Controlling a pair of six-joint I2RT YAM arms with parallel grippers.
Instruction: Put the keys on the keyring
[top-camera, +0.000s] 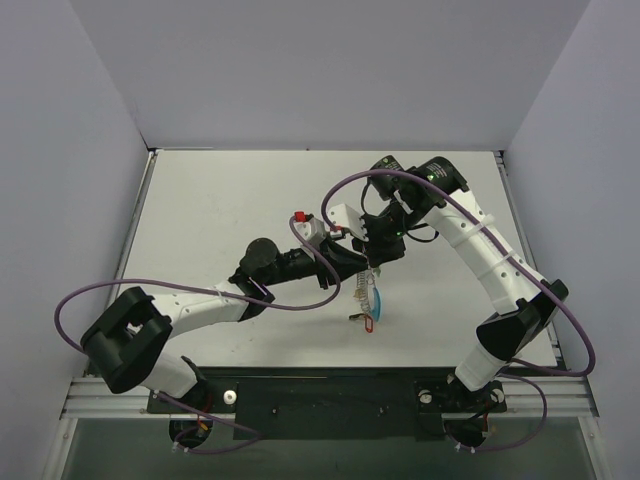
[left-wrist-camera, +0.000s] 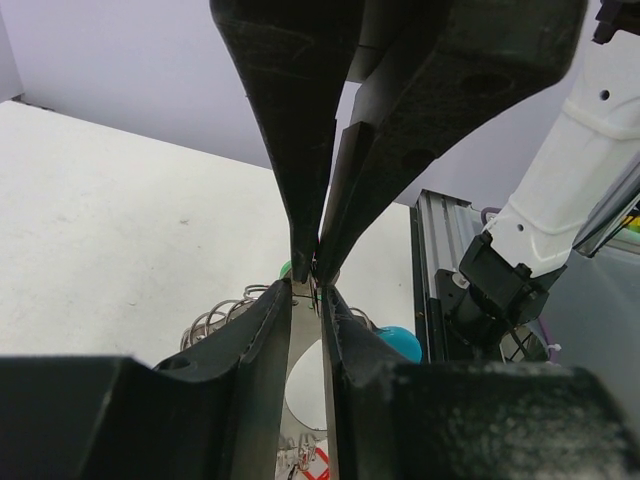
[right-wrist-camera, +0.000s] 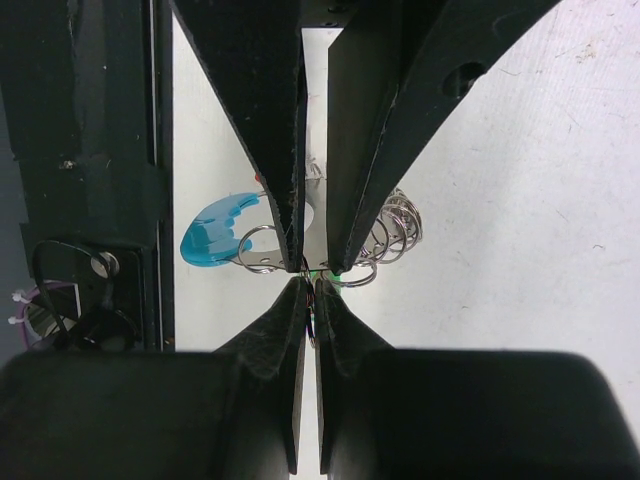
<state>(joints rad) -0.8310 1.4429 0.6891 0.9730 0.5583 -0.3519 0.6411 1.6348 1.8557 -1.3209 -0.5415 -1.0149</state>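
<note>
My two grippers meet tip to tip above the middle of the table. The left gripper is opening slightly at the flat silvery plate of the keyring. The keyring's coiled wire loops, a light-blue tag and a red tag hang from it. The right gripper is shut on a thin piece at the plate's edge. A green key head peeks out beside its tips; the rest of the key is hidden.
The right arm's white links and the black mounting rail along the table's near edge stand close on the right. Purple cables loop over the arms. Grey walls close in the table on three sides.
</note>
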